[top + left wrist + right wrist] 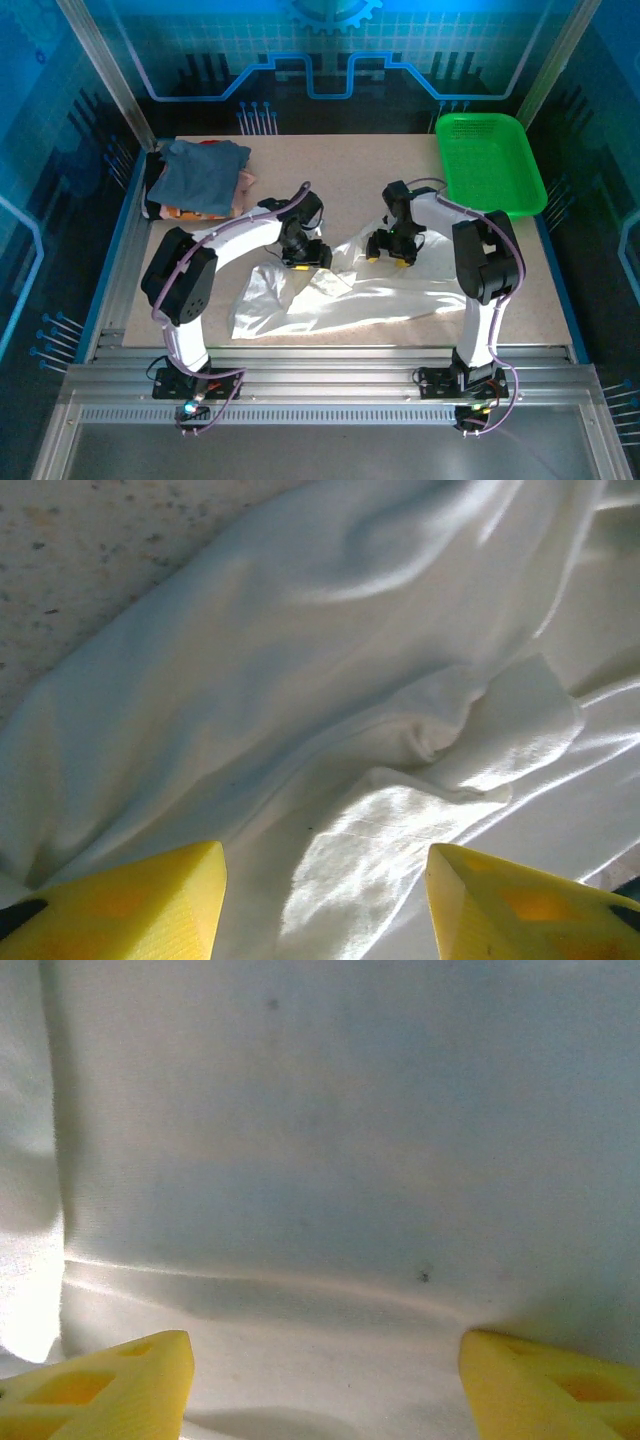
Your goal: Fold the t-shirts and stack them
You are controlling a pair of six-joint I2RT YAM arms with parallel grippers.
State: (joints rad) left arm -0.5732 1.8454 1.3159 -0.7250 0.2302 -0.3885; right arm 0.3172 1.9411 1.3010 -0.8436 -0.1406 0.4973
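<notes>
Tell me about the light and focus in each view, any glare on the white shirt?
Top external: sunlight blows out part of the white t-shirt, blue cast around. Left wrist: glare on creases, yellow fingers soft. Right wrist: cloth mostly shaded, overexposed patch at left.

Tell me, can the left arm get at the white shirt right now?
Probably yes: the left gripper hangs open over the white shirt, with nothing between them.

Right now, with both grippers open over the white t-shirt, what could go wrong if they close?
The left gripper hangs over a bunched fold of the white t-shirt, so it may pinch several layers at once. The right gripper faces almost flat cloth beside a shallow crease; its fingers may slide off without catching.
</notes>
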